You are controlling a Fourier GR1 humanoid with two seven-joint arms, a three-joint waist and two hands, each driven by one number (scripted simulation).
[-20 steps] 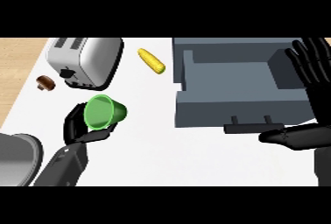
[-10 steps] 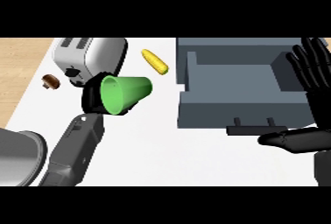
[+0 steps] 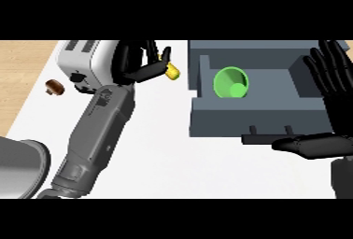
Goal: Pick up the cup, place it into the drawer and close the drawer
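Only the right hand is empty: the left hand is closing around a yellow item just right of the toaster at the counter's far side, and the right hand stands wide with straight fingers at the drawer's right side, its thumb beside the drawer's handle. Bright green, the cup lies on its side inside the open grey drawer, mouth towards the view, near the left wall with bare floor to its right. The yellow item, perhaps corn, lies between toaster and drawer, a small brown object sits left of the toaster, and a grey pot occupies the near-left corner.
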